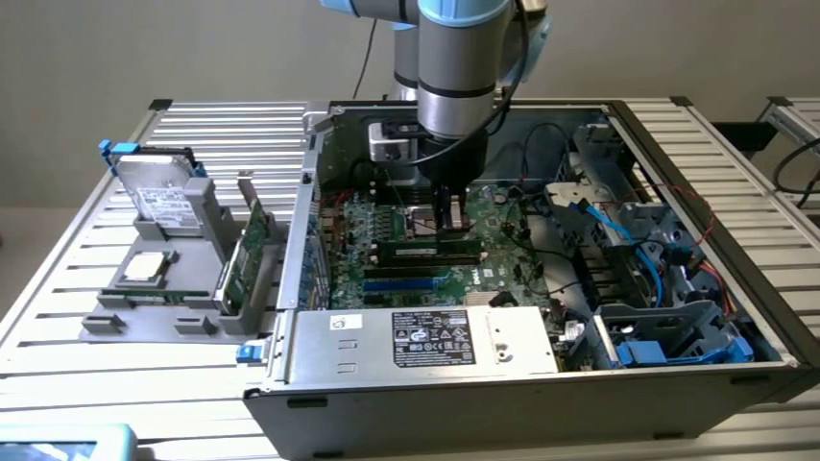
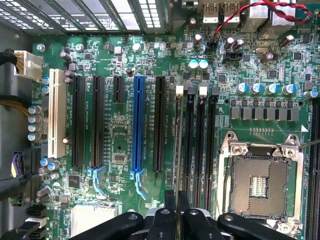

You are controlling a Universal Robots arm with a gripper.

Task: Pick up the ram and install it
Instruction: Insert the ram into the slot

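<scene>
Nearest in the exterior view, the open computer case [image 1: 513, 413] rests on a slatted metal table [image 1: 218, 134]. A grey power supply [image 1: 429, 338] with a white label sits along the case's front edge. At the exterior view's right, blue-trimmed drive bays [image 1: 673, 341] and loose cables fill that end of the case.

Outside the case, at the exterior view's left, a grey parts holder [image 1: 154, 317] carries a processor chip [image 1: 144, 269], an upright green expansion card [image 1: 250, 252] and, further back, a hard drive [image 1: 160, 197].

Behind the power supply lies the green motherboard [image 1: 384, 230] [image 2: 120, 145]. The ram [image 1: 429, 252] [image 2: 177, 150] is low over it, long side level, directly under the gripper [image 1: 446, 223] [image 2: 176, 196]. In the wrist view the two black fingers are clamped on the stick's thin top edge. The stick shows edge-on, running along the outermost of the black memory slots [image 2: 200, 145], towards that slot's white latch [image 2: 179, 90]. Whether it is seated in the slot or just above it cannot be told.

Beside the memory slots are the bare processor socket [image 2: 257, 182] on one side and a long blue expansion slot [image 2: 138, 125] on the other. A white slot [image 2: 56, 112] lies beyond the blue one.

Farthest back, the arm [image 1: 455, 58] comes down into the case from above.
</scene>
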